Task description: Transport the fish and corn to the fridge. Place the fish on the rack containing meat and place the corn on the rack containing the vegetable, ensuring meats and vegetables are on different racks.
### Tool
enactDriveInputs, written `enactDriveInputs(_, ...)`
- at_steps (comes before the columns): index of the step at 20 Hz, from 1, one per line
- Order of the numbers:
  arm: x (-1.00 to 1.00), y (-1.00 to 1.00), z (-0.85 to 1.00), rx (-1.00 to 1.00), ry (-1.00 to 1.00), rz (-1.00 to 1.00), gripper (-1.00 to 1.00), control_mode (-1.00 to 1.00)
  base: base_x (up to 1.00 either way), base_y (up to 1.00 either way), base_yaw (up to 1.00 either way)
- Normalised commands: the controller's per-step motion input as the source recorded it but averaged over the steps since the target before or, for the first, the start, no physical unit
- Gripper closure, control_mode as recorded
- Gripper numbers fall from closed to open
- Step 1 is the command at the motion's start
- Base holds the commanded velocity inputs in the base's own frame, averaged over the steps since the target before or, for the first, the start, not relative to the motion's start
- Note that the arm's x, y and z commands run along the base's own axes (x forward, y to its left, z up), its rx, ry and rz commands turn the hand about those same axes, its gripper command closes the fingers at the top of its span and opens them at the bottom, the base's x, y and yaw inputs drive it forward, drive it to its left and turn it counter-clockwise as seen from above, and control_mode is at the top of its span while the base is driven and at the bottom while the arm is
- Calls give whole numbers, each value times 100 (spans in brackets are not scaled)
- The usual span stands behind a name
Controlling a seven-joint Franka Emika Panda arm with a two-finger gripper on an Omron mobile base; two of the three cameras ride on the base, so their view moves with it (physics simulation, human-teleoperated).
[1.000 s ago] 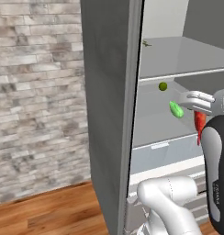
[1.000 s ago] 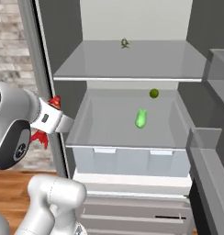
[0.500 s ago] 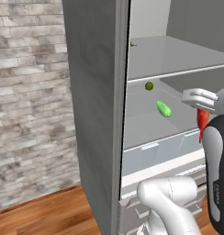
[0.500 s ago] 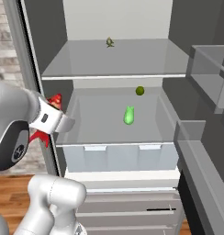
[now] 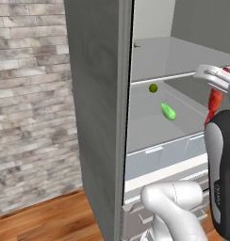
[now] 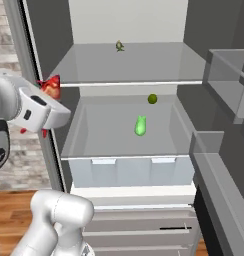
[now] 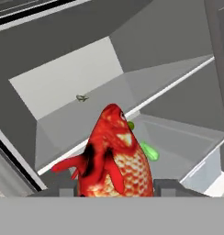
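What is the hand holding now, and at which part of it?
The hand is shut on the red fish. It grips the fish around the middle of its body; the head points away toward the open fridge.

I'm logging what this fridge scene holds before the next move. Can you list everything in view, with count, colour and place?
fridge: one, grey outside, pale grey inside, door open.
upper shelf: one, pale grey, flat, above the clear bin.
meat: one, tiny dark sliver, at the back of the upper shelf.
clear bin: one, see-through, under the upper shelf.
vegetable: one, dark olive-green ball, at the back of the clear bin.
corn: one, bright green cob, in the clear bin, in front of the vegetable.
drawers: pale grey, below the bin.
brick wall: grey, left of the fridge.
wood floor: brown.
fish: one, bright red, held in front of the fridge.
end effector: one, shut on the fish.
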Motion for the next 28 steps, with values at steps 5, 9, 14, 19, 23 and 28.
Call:
enactDriveInputs(5,8,-33,50,1,-14,-5,100,-100,0,0,0)
enactDriveInputs(9,19,-23,17,4,-8,0,100,-100,0,0,0)
enactDriveInputs(14,50,-15,0,8,-11,0,100,-100,0,0,0)
enactDriveInputs(19,67,-21,0,14,-3,0,100,-100,0,0,0)
enactDriveInputs(23,87,-8,0,10,3,0,100,-100,0,0,0)
enactDriveInputs(28,82,-9,1,3,17,0,100,-100,0,0,0)
